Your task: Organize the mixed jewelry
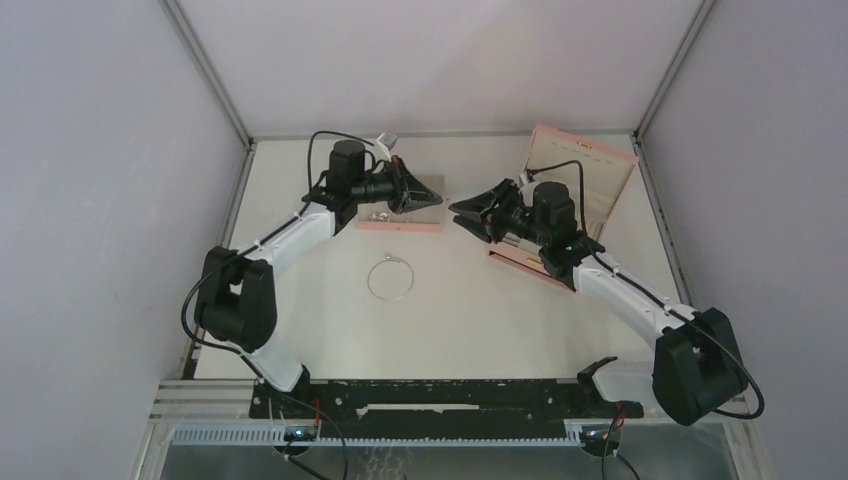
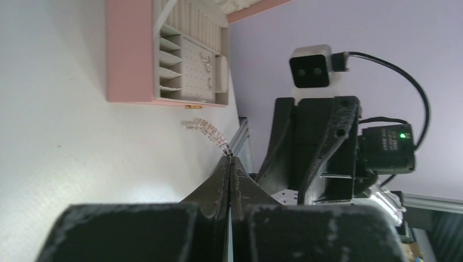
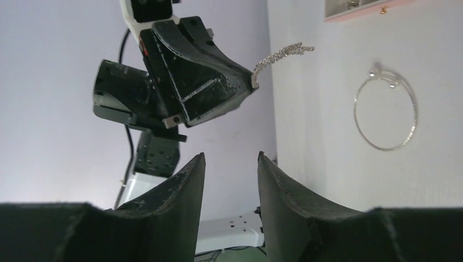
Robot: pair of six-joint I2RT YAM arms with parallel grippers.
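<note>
Mid-air above the white worktop (image 1: 480, 300), the left tool (image 2: 230, 164) is clenched on one end of a short sparkling chain (image 3: 281, 54). The free length trails out from the closed tips, slanting toward the worktop. We see the right tool (image 3: 229, 166) facing it tip to tip, fingers released and holding nothing, with the chain near but apart from them. Its long axis runs roughly across the line between the two tools, so we judge that a handover would need the right tool to close across the dangling end.

The wire hoop (image 3: 387, 148) lies flat on open worktop, nearer the arm bases and a little toward the left arm. Tiny silver pieces (image 1: 378, 215) sit in the pink tray (image 1: 400, 227) under the left wrist. The pink box (image 1: 585, 165) stands open behind the right arm. There is room around the hoop, but little between the tools.
</note>
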